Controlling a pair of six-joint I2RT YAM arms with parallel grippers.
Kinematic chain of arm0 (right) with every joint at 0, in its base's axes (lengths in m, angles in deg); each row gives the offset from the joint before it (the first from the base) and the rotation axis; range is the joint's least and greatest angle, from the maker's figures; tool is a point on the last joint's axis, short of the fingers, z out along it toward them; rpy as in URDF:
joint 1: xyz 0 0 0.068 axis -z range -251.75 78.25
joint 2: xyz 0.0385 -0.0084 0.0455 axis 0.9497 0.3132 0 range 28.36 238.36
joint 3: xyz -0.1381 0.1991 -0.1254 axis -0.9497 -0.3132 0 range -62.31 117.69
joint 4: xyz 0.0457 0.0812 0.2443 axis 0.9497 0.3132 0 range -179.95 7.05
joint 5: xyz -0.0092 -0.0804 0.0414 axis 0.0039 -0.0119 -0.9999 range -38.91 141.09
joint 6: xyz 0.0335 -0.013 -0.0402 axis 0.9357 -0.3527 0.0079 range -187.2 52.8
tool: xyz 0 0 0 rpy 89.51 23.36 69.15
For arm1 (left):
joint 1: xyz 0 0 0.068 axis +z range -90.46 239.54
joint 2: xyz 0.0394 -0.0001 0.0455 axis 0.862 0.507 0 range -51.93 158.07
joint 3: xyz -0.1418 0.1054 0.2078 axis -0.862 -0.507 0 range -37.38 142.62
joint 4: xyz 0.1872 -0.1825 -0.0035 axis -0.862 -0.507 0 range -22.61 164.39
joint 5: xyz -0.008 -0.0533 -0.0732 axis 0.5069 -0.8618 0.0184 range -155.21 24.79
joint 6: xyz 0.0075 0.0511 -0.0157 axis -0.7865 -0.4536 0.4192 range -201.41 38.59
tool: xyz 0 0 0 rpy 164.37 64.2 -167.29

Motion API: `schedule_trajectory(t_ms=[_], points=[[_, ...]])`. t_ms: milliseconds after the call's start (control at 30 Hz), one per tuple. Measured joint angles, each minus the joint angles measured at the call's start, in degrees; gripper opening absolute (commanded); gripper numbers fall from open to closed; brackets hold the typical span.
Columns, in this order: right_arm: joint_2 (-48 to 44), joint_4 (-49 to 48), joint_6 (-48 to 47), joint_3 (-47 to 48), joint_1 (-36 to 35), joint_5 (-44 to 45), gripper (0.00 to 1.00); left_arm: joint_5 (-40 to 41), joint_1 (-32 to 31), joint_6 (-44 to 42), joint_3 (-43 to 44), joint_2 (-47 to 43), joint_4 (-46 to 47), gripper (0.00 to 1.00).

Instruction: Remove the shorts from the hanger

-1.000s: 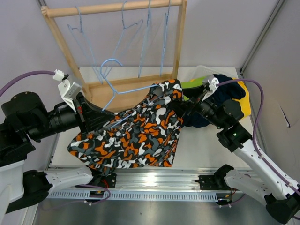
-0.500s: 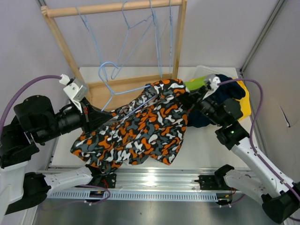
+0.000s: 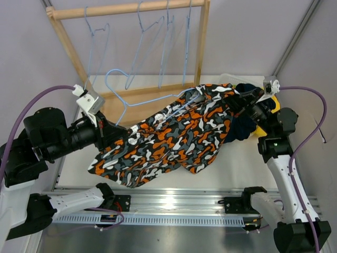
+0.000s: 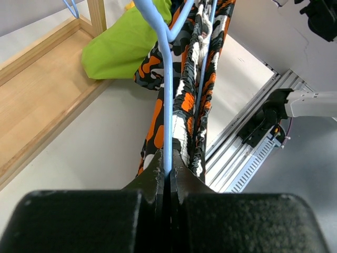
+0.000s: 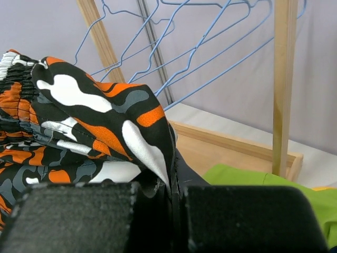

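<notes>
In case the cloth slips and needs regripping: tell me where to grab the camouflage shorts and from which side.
Take the gathered elastic waistband of the camouflage shorts, coming from the right. It is thick, bunched along the blue hanger wire, whose other end the left pincer clamps, so a rightward pull should probably slide it off.

Light came bright and even from overhead, flat on the walls (image 3: 253, 37). Glare flared white on the rail (image 3: 168, 202) at the near edge. The shorts (image 3: 179, 138) cast only a soft shadow on the table (image 3: 234, 166). Up close my left fingers (image 4: 152, 176) were a dark blur, the hanger (image 4: 166, 95) sharper. My right fingers (image 5: 184, 168) blurred likewise; the far hangers (image 5: 200, 47) were crisp.
</notes>
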Motion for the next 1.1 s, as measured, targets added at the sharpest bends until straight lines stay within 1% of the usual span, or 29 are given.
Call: schedule_trajectory(t_ms=[200, 333, 433, 567, 733, 867, 1100], points=[[2.3, -1.4, 3.1, -0.4, 0.8, -3.2, 0.0, 0.0, -0.3, 0.0, 0.0, -0.1, 0.0, 0.0], [1.1, -2.2, 4.9, -2.5, 0.7, -3.7, 0.0, 0.4, -0.3, 0.0, 0.5, 0.4, 0.2, 0.0], [-2.1, -1.8, 4.7, -5.2, -2.7, 0.0, 0.0, 1.2, -0.3, -0.1, 0.5, 1.0, 1.7, 0.0], [-6.4, 1.1, 3.0, -7.6, -10.8, 6.8, 0.0, 3.3, -0.3, -0.7, 1.5, 2.5, 5.1, 0.0], [-8.8, 3.2, 2.0, -8.6, -16.6, 11.6, 0.0, 3.6, -0.3, -2.0, 7.0, 6.1, 6.6, 0.0], [-10.4, 4.4, 1.8, -8.8, -18.6, 13.9, 0.0, 5.1, -0.3, -2.2, 9.3, 8.1, 8.3, 0.0], [-13.2, 4.9, 1.8, -12.0, -18.8, 16.2, 0.0, 10.4, -0.3, -3.1, 12.7, 8.7, 10.0, 0.0]])
